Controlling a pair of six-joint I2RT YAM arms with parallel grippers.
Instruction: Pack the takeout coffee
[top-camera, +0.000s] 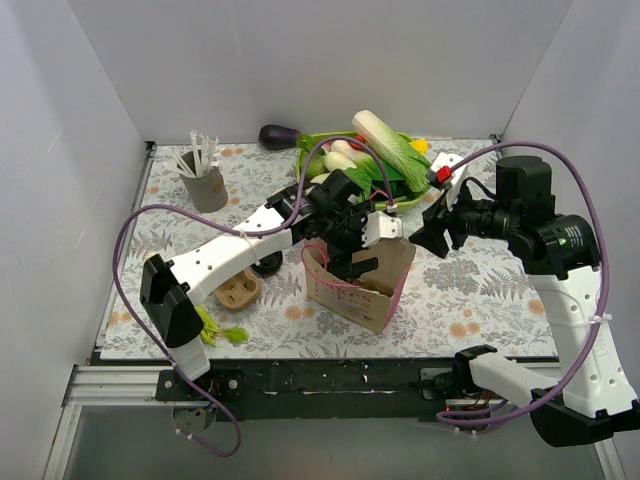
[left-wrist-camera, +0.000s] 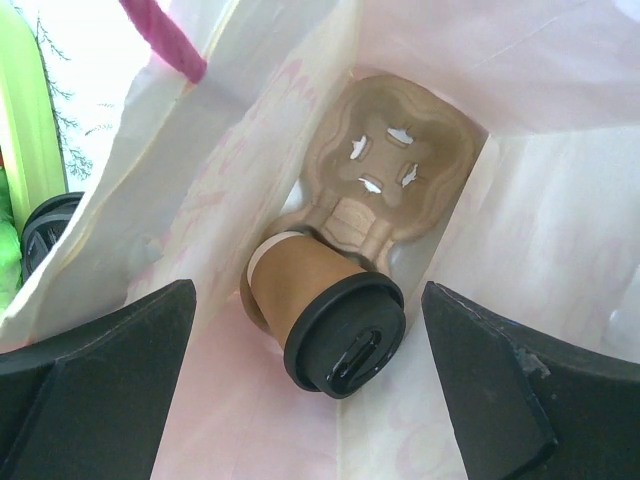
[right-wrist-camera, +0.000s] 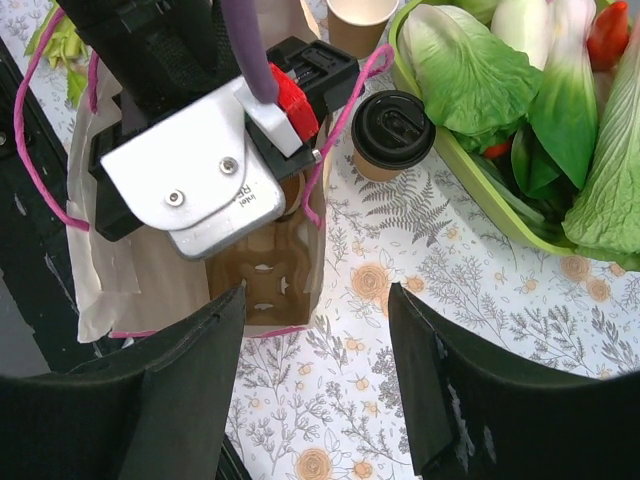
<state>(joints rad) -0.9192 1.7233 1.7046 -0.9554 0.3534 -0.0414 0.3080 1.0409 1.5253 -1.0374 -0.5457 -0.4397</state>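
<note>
A tan coffee cup with a black lid (left-wrist-camera: 330, 320) lies tilted inside the paper bag (top-camera: 385, 290), its base in the brown pulp cup tray (left-wrist-camera: 400, 165) on the bag's floor. My left gripper (left-wrist-camera: 308, 295) is open and empty just above that cup, in the bag's mouth (top-camera: 352, 250). A second lidded cup (right-wrist-camera: 392, 130) stands on the table between the bag and the green tray. A lidless tan cup (right-wrist-camera: 358, 15) stands beyond it. My right gripper (right-wrist-camera: 318, 300) is open and empty over the table, right of the bag (top-camera: 432, 238).
A green tray of vegetables (top-camera: 405, 185) sits at the back right, with an aubergine (top-camera: 278, 135) beside it. A grey cup of white sticks (top-camera: 205, 182) stands back left. A brown pulp piece (top-camera: 238, 291) lies left of the bag. The bag has pink handles (right-wrist-camera: 375, 60).
</note>
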